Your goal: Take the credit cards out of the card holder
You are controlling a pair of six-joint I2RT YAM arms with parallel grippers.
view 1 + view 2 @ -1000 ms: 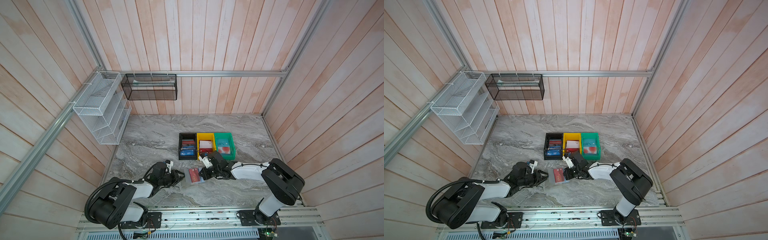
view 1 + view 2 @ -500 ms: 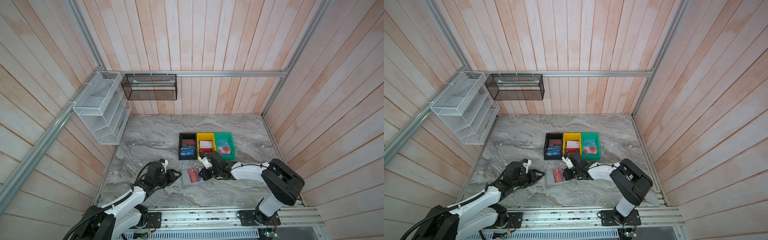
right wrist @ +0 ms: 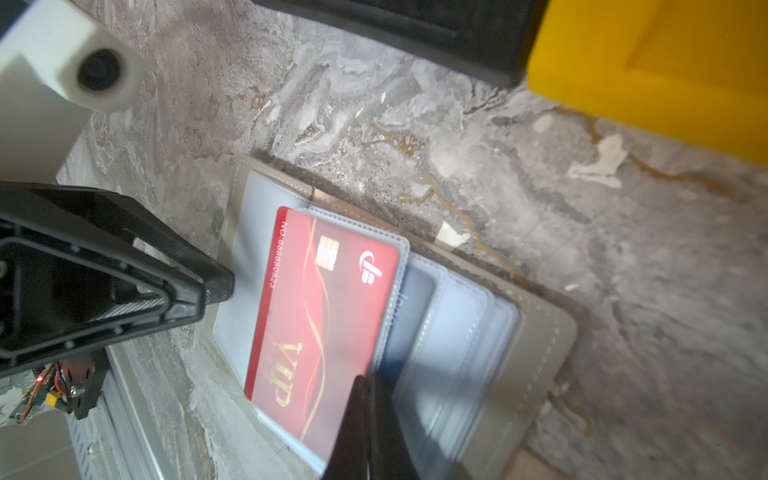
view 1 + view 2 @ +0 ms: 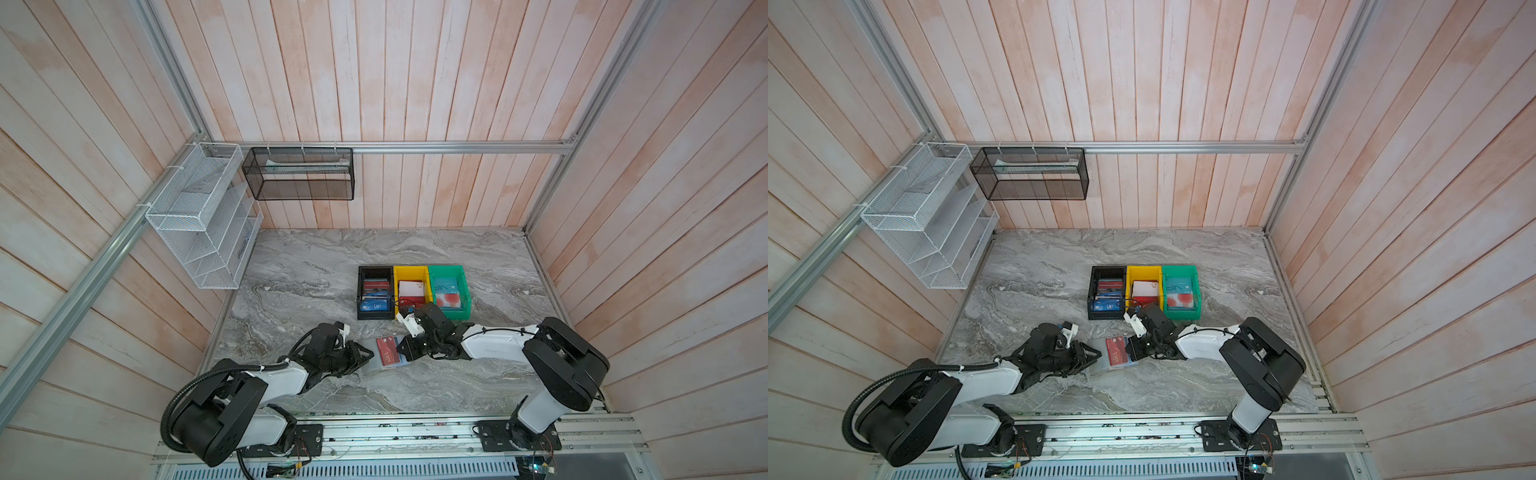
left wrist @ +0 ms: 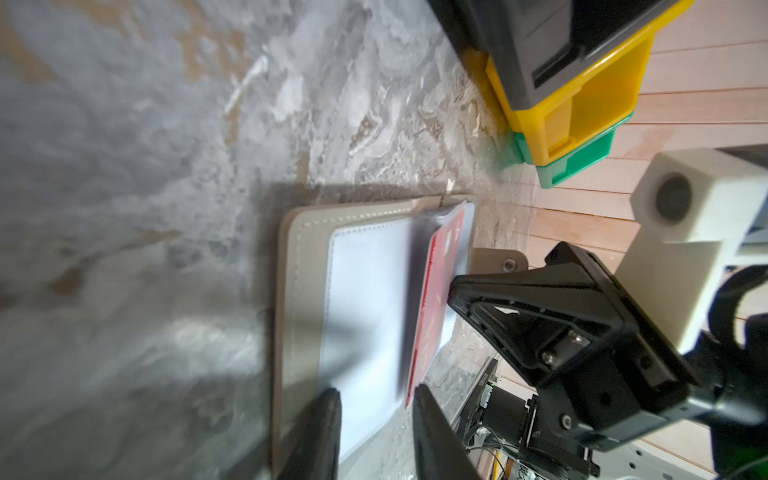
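The left gripper [image 4: 366, 354] sits at the left edge of the card holder [image 4: 366, 345], open on the table [image 4: 316, 266], jaws parted on nothing, probably poised to draw out the red card [image 3: 320, 307]. The card's long axis runs toward the bins [image 4: 411, 269]; the right gripper [image 3: 368, 386] has its jaws clenched on the card's clear sleeve [image 3: 401, 270], tilting its bare edge leftward.

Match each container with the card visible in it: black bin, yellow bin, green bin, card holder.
Containers:
1. black bin
2. yellow bin
3. green bin
4. card holder

Cards:
A. teal VIP card
B. red VIP card
C. white card
D. blue VIP card

Pairs: 1-D, 2-C, 3-A, 4-B.
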